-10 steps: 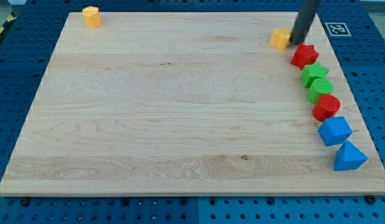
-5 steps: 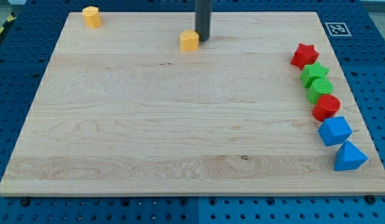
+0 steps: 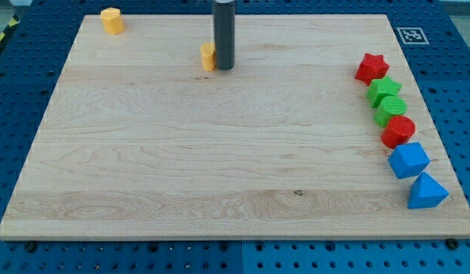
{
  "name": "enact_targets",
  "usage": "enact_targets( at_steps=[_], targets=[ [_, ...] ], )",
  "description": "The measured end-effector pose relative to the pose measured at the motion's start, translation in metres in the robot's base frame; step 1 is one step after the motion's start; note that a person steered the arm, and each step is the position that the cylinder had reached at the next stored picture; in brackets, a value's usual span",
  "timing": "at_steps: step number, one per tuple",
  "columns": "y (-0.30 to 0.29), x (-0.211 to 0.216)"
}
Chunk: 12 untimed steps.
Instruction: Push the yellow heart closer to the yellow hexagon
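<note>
The yellow heart [image 3: 208, 57] lies on the wooden board near the view's top, left of centre, partly hidden by my rod. My tip [image 3: 224, 68] rests against the heart's right side. The yellow hexagon [image 3: 111, 20] sits at the board's top left corner, well to the left of the heart.
Down the board's right edge runs a column of blocks: a red star [image 3: 371, 68], a green star [image 3: 383, 90], a green round block, a red round block [image 3: 398, 132], a blue cube-like block [image 3: 408, 160] and a blue pyramid [image 3: 427, 191]. A marker tag [image 3: 411, 35] sits beyond the board's top right corner.
My tip has swept from the view's top right to the left, pushing the yellow heart with it across the top of the board towards the yellow hexagon.
</note>
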<state>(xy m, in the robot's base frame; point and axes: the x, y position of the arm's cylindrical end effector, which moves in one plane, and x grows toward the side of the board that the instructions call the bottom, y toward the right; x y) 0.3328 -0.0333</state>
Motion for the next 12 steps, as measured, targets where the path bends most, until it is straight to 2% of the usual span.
enact_targets(
  at_steps=[2, 3, 4, 5, 7, 8, 11, 12],
  targets=[
    [-0.065, -0.004],
    [-0.063, -0.004],
    [-0.028, -0.002],
    [-0.020, -0.013],
    [-0.111, -0.030],
    [-0.117, -0.032],
    [-0.084, -0.027],
    [-0.066, 0.000]
  ],
)
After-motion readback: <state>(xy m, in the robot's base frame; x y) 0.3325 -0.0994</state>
